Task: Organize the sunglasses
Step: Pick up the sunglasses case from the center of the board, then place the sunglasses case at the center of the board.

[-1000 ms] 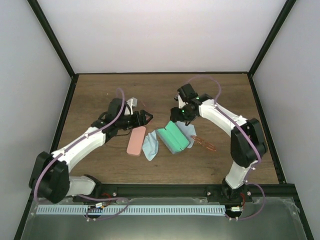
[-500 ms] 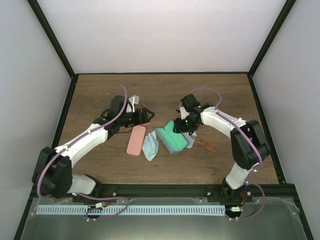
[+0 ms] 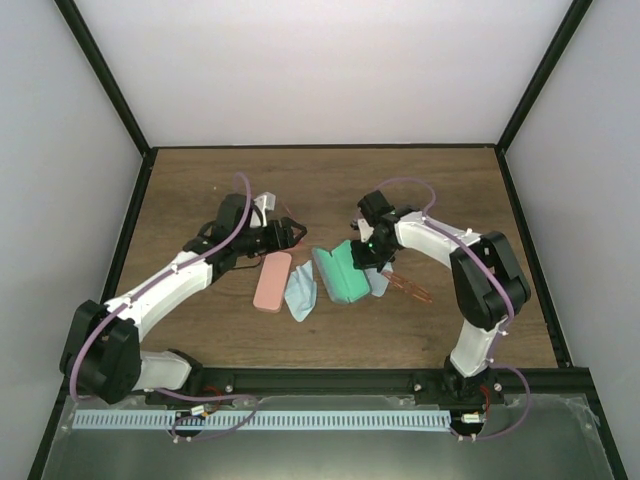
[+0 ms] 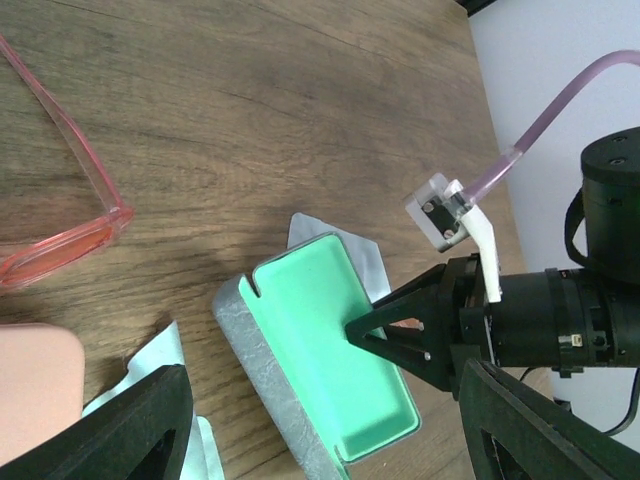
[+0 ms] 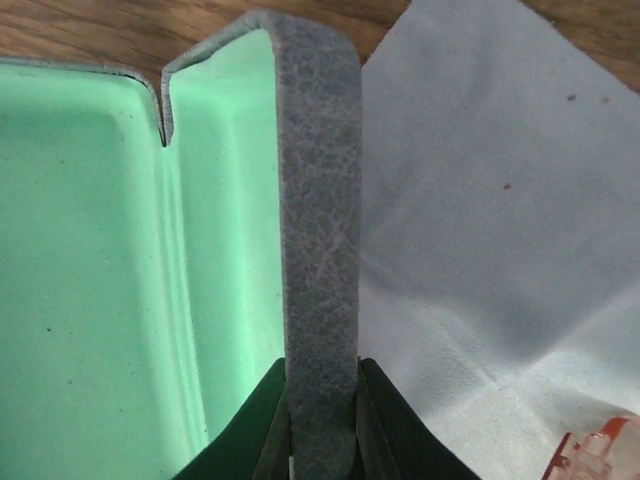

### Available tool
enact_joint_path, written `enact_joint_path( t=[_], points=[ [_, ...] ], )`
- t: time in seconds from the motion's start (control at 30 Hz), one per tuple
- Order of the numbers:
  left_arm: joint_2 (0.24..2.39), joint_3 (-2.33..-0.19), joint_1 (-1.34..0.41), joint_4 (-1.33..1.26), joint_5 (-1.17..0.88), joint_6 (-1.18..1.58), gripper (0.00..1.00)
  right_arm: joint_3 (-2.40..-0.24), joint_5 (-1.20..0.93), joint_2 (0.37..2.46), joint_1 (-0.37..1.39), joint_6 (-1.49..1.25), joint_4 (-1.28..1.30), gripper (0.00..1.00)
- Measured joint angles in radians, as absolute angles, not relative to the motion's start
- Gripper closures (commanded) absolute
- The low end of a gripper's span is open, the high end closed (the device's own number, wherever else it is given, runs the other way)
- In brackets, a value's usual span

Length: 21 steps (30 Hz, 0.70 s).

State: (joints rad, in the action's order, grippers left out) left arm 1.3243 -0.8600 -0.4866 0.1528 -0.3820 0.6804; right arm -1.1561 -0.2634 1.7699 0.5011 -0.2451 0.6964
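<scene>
The reddish-pink sunglasses (image 4: 70,215) lie on the wood at the upper left of the left wrist view. The orange-red sunglasses (image 3: 408,287) lie right of the open grey case (image 3: 340,272), and one corner of them (image 5: 598,452) shows in the right wrist view. My right gripper (image 5: 320,430) is shut on the case's upright grey wall (image 5: 318,200), with the green lining to its left. My left gripper (image 3: 290,235) hovers open above the table, left of the case (image 4: 320,360), with nothing between its fingers.
A shut pink case (image 3: 272,281) lies left of the open case, with a light blue cloth (image 3: 300,292) between them. A second light blue cloth (image 5: 480,200) lies under the open case's right side. Black frame rails border the wooden table (image 3: 200,190).
My right gripper came down and shut on the open case's wall. The case has shifted slightly left. The left arm has barely moved.
</scene>
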Motion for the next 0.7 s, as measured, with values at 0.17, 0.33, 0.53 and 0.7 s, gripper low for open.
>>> enact_joint_path(
  t=[0.17, 0.33, 0.53, 0.7],
  points=[
    [1.325, -0.86, -0.487, 0.155, -0.382, 0.68, 0.25, -1.253, -0.249, 1.77, 0.501, -0.245, 0.756, 0.88],
    [1.324, -0.86, -0.487, 0.161, -0.381, 0.68, 0.25, -1.459, -0.234, 1.786, 0.501, -0.244, 0.781, 0.87],
    [1.321, -0.86, -0.487, 0.175, -0.377, 0.677, 0.25, -1.617, -0.186, 1.922, 0.497, -0.244, 0.768, 0.85],
    [1.305, -0.86, -0.487, 0.207, -0.369, 0.66, 0.25, -1.665, -0.154, 2.103, 0.481, -0.243, 0.778, 0.85]
  ],
)
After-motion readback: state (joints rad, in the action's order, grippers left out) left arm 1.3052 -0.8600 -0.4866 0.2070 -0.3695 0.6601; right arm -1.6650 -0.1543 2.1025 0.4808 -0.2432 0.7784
